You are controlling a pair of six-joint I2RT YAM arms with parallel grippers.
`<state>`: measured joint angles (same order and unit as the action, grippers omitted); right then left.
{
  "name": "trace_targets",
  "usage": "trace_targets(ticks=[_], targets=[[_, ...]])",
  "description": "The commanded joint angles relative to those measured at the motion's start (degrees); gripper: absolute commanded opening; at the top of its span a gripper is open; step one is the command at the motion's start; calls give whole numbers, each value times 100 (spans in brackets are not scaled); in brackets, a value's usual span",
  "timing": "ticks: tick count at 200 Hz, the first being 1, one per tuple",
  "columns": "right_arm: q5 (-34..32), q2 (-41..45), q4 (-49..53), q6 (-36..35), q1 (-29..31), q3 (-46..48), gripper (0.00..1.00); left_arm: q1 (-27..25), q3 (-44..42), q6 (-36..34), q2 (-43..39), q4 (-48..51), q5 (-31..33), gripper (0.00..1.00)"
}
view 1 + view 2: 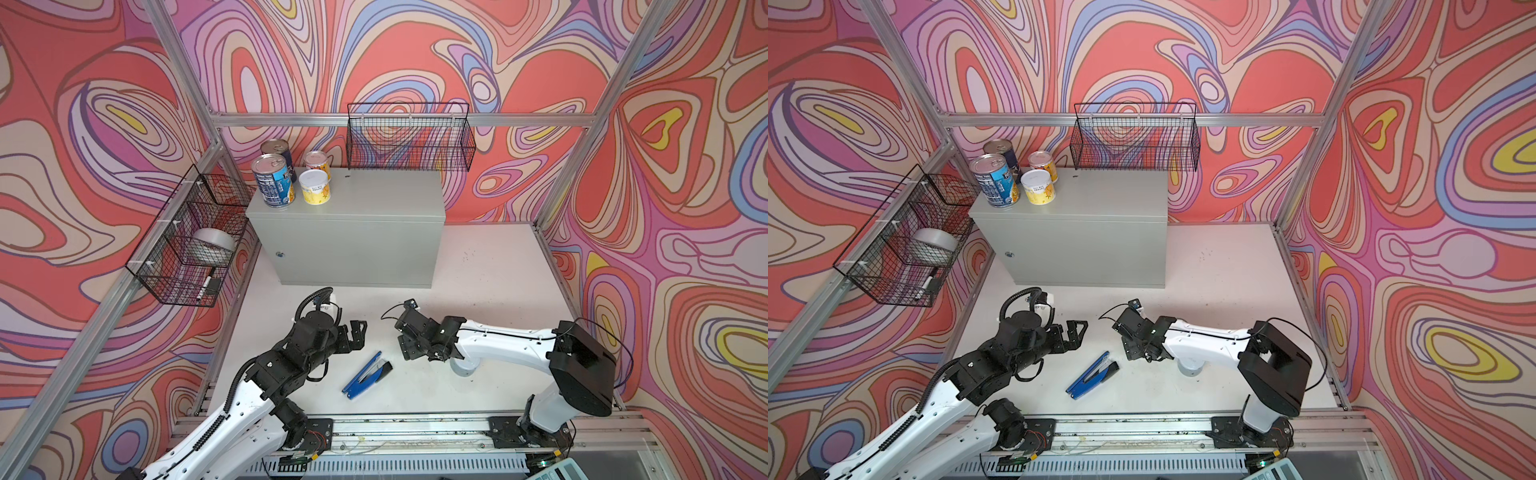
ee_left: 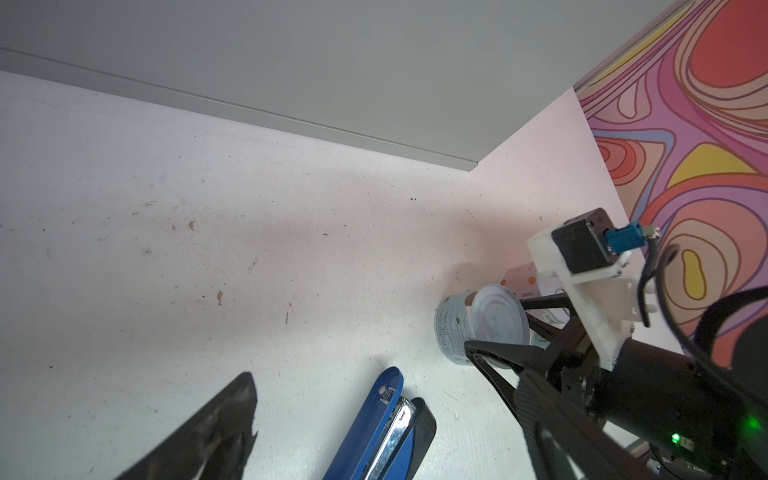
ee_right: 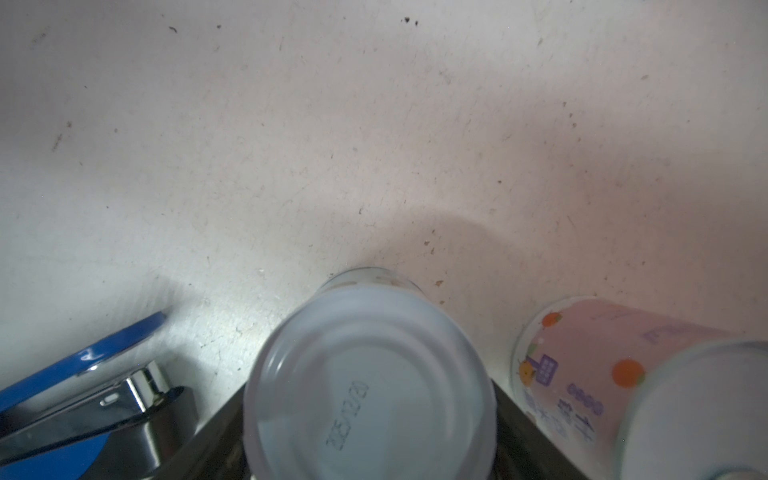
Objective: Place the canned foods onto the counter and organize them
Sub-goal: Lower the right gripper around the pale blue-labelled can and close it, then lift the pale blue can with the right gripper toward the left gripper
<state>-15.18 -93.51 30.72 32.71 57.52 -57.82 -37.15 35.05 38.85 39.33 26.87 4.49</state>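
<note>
Four canned foods stand at the left end of the grey counter (image 1: pixel 374 199) (image 1: pixel 1100 199): two tall blue ones (image 1: pixel 274 178), a small orange one (image 1: pixel 318 162) and a yellow one (image 1: pixel 316 187). On the table, a white-lidded can (image 3: pixel 370 382) (image 2: pixel 486 320) stands upright between the jaws of my right gripper (image 3: pixel 370 436) (image 1: pixel 402 343). The fingers sit close on both sides, but contact is hidden. A pink-labelled can (image 3: pixel 582 374) (image 2: pixel 519 276) stands beside it. My left gripper (image 1: pixel 359 334) (image 2: pixel 382 436) is open and empty, above the stapler.
A blue stapler (image 1: pixel 368 374) (image 3: pixel 83 395) lies on the table between the arms. One black wire basket (image 1: pixel 409 137) hangs behind the counter. Another basket (image 1: pixel 166 266) on the left holds a white bowl. A pale can (image 1: pixel 463 365) shows under the right arm.
</note>
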Motion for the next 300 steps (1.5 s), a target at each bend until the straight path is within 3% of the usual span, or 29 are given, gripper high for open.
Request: trace_targets(ticks=[1, 58, 99, 142, 173, 217, 251, 300], targets=[[25, 177, -112, 75, 17, 69, 61, -30, -134, 6, 41, -130, 54, 100], [134, 364, -129, 86, 7, 52, 55, -30, -67, -434, 523, -512, -212, 100], [166, 404, -26, 75, -22, -9, 54, -38, -342, -894, 677, -1448, -929, 99], [410, 529, -121, 2, -137, -28, 53, -120, -358, -1244, 777, -1551, -984, 98], [760, 671, -280, -19, -319, 24, 53, -517, -311, -1494, 780, -1521, -746, 98], [1380, 1036, -464, 7, -716, 169, 53, -1465, -127, -2023, 1051, -1676, -232, 98], [1910, 1520, -441, -2, -1078, 272, 53, -1816, -24, -2564, 1404, -2024, -430, 99], [2573, 2043, 105, -447, -1216, 64, 53, -1870, 17, -2959, 1787, -2732, -849, 100]])
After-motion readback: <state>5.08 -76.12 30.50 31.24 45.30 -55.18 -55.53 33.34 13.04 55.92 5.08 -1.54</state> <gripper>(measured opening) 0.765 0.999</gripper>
